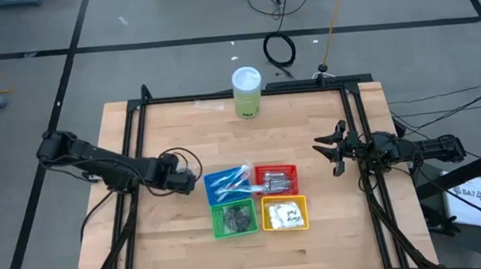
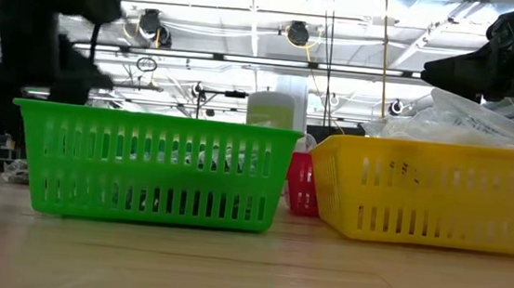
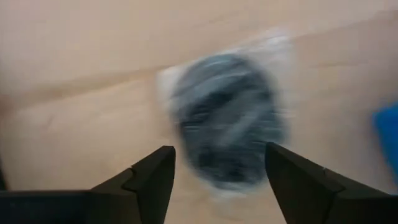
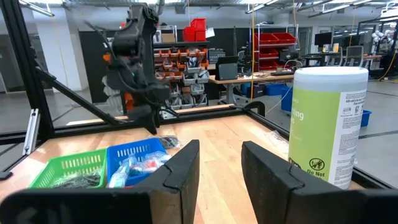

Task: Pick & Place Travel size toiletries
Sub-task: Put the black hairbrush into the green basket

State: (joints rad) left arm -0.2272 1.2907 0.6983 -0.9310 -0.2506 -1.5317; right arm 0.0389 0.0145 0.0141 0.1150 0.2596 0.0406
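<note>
The left gripper (image 3: pixel 217 177) hung over the worktop (image 1: pixel 172 251) just beside the blue basket (image 1: pixel 217 186), on the side toward the worktop's left edge. Its fingers stood spread around a dark grey round puff (image 3: pixel 227 118), blurred, seemingly lying on the wood. The right gripper (image 1: pixel 335 150) waited near the right edge, fingers parted, holding nothing. Other toiletries filled the green basket (image 1: pixel 232 218), red basket (image 1: pixel 276 180) and yellow basket (image 1: pixel 285 213).

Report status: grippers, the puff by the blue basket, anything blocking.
Left gripper open, over a wrapped dark grey puff lying on the table beside the blue basket. Right gripper open, empty, waiting at the table's right edge. Nothing in the way.
</note>
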